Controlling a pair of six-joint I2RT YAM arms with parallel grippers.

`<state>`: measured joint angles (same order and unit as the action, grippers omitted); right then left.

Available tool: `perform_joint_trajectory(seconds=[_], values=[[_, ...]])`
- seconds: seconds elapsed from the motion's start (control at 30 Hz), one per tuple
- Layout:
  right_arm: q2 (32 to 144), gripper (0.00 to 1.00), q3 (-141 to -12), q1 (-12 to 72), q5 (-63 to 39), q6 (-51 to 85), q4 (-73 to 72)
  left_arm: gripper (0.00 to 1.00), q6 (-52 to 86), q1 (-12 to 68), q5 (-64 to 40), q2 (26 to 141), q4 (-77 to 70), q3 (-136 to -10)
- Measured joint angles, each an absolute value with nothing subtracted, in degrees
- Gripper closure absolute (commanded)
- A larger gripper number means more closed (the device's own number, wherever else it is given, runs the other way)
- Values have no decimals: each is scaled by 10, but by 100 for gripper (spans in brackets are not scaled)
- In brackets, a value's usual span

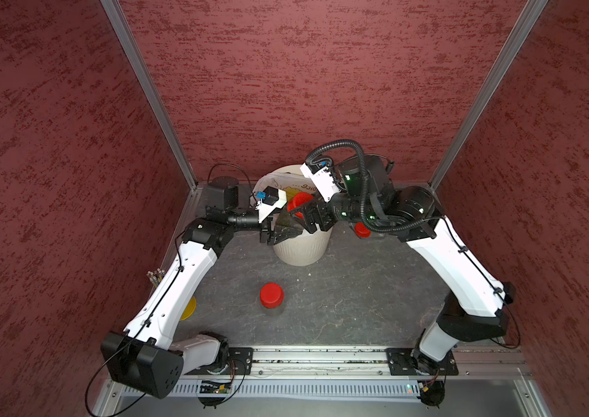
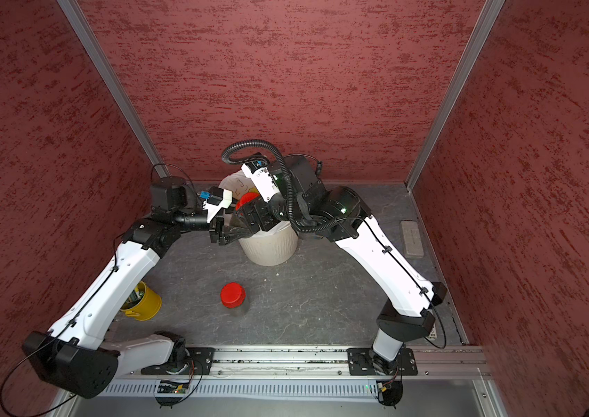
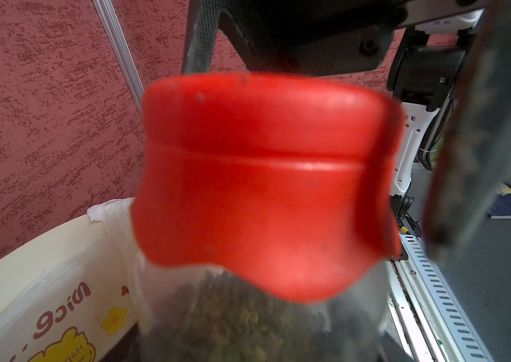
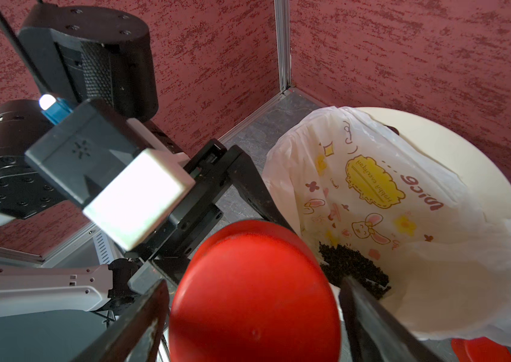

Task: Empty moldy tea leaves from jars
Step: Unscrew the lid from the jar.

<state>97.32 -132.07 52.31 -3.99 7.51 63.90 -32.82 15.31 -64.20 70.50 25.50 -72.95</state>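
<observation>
Heads up: left hand (image 1: 282,230) is clamped on the jar (image 1: 287,221) at the bin (image 1: 300,249) rim, right hand (image 4: 252,283) sits wide around its red lid (image 3: 263,188), not gripping yet, so an off-centre twist probably slips or tips the jar and tea (image 3: 232,313) hits the desk (image 1: 340,296).
</observation>
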Motion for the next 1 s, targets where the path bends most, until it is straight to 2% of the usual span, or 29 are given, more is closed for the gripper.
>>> perform_joint_trajectory(seconds=[0.17, 0.33, 0.73, 1.0], values=[[973, 24, -1315, 523, -40, 75, 637, 34, -328, 153, -642, 705, 255, -729], [973, 35, -1305, 523, -41, 70, 632, 34, -329, 153, -640, 705, 262, -729], [962, 46, -1285, 523, -48, 46, 615, 34, -331, 152, -640, 705, 261, -729], [958, 48, -1280, 505, -97, -19, 612, 34, -333, 152, -644, 705, 259, -729]])
